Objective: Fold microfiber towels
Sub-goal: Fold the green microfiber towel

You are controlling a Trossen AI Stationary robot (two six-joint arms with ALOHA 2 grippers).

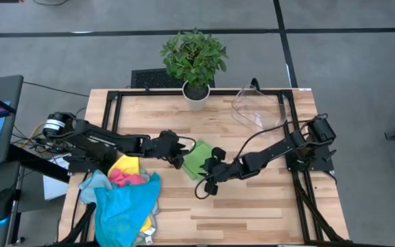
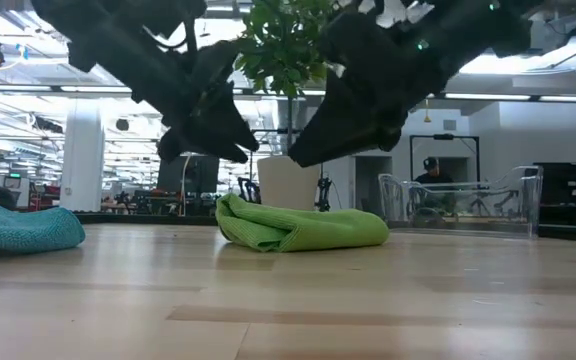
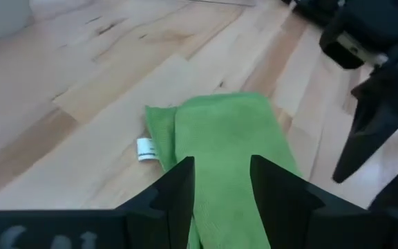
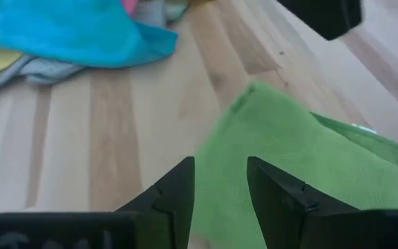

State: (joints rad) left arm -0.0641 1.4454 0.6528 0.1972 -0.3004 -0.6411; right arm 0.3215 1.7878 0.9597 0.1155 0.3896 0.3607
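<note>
Hovered with jaws apart and empty, left gripper [image 1: 179, 156] and right gripper [image 1: 212, 173] flanking the folded green towel [image 1: 197, 158] mid-table; needed squared edges, flattened before release.

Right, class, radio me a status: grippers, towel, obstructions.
Left gripper and right gripper both open, above green towel. Towel folded, lying on table. Unfolded towel pile sits clear.

The towel pile [image 1: 125, 199] runs off the high view's bottom edge; the blue towel [image 1: 125, 202] hides those beneath.
</note>
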